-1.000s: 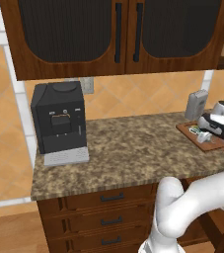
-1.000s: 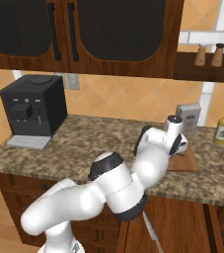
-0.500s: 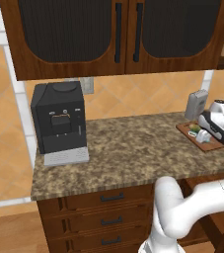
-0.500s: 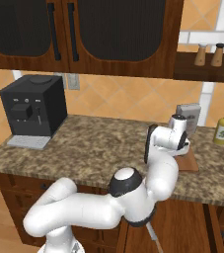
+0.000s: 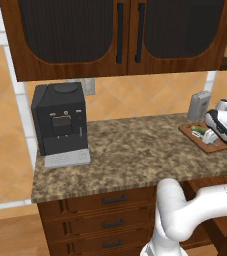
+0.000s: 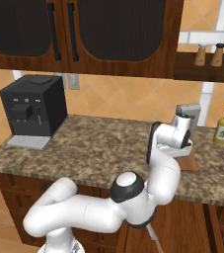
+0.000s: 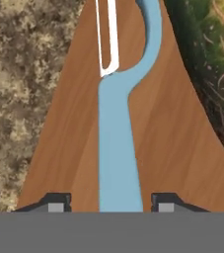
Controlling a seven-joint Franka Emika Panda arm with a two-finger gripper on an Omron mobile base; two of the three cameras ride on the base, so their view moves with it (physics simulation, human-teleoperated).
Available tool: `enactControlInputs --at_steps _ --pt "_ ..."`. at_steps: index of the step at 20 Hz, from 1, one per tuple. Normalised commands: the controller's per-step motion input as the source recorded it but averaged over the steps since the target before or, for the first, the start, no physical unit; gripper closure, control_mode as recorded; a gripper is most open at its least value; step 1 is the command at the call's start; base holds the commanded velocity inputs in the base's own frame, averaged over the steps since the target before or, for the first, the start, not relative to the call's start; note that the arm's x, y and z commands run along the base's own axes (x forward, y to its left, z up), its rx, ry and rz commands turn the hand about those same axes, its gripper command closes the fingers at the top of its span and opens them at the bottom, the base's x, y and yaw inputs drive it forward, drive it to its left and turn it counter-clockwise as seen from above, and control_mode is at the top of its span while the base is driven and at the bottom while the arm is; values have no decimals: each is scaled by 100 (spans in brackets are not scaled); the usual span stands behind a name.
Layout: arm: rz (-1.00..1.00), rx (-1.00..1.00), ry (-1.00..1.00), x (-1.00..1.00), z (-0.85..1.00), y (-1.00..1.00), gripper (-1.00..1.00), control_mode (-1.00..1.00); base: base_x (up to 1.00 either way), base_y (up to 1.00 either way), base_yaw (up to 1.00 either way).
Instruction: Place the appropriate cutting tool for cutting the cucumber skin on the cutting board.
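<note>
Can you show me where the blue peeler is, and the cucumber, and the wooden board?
peeler [image 7: 117, 148], hand view, on its blue handle.
cucumber [image 7: 209, 64], hand view, on its dark green skin.
cutting board [image 7: 69, 128], hand view, on bare wood left of the handle.

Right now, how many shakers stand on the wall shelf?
2: both on the wooden shelf at upper right in the right base view, one shaker left, the other shaker beside it. More may lie beyond the frame's edge.
</note>
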Motion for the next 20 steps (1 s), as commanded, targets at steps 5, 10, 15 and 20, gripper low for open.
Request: enactControlInputs --at_steps 5,10,15,20 --pt "0 0 -10 -56 51 2 -100 -100 0 0 0" --pt "0 1 -11 -99 92 34 -100 -100 0 0 0" --pt "-20 0 -6 -100 45 94 -100 -100 0 0 0" --pt "-26 0 -4 -100 8 96 -100 -100 0 0 0"
